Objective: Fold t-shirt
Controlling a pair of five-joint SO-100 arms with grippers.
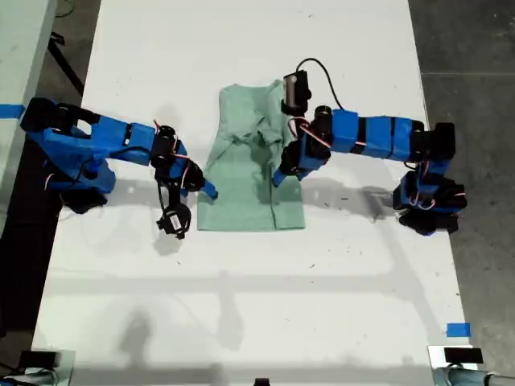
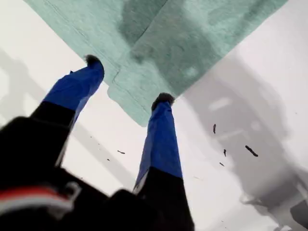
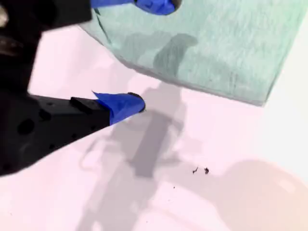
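One white table (image 1: 257, 305), grey floor (image 1: 475, 48).

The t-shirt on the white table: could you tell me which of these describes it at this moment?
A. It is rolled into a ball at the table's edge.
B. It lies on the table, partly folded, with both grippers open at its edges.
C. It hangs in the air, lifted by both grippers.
B: the t-shirt lies flat on the table, its upper part bunched into folds, while my first gripper and my second gripper stand open at its edges.
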